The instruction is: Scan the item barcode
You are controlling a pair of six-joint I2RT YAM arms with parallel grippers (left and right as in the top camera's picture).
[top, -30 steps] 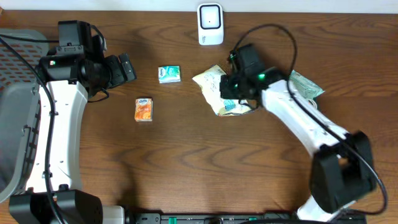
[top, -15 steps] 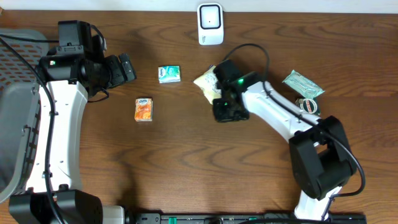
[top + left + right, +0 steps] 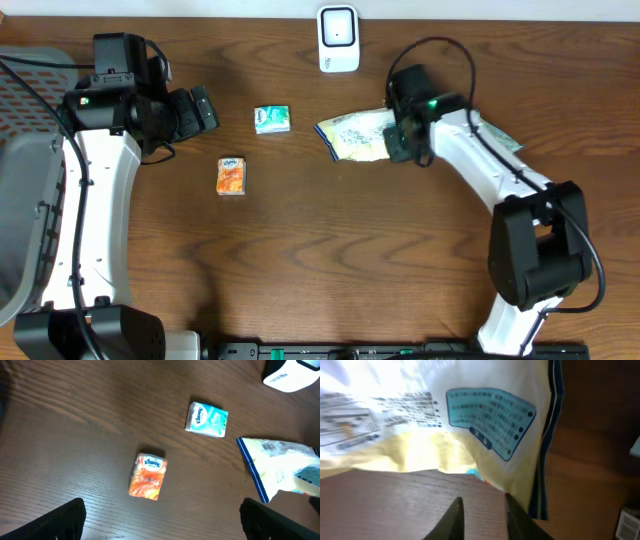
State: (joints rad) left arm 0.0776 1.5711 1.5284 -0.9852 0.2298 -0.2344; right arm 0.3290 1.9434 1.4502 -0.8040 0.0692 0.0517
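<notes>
Crinkly yellow-white snack bag (image 3: 352, 135) sits just below the scanner (image 3: 338, 38), slightly to its right, stretched flat with the print up. It rests on the surface (image 3: 300, 80). Right jaws hover over the bag end farthest right of the scanner. They stand narrow, but bare wood shows between the fingertips (image 3: 456, 510), so they don't hold it. No barcode is readable.

Left jaws are spread wide and empty, well left of the scanner, out of your way.

The lane from bag to scanner is bare. Green tissue pack (image 3: 271, 119) lies below-left of the scanner, near the bag's blue edge. Orange tissue pack (image 3: 231, 175) is lower and farther left. Green packet (image 3: 497, 137) lies right of the scanner, part hidden by the right arm (image 3: 480, 175). Mind the surface edge just behind the scanner.
</notes>
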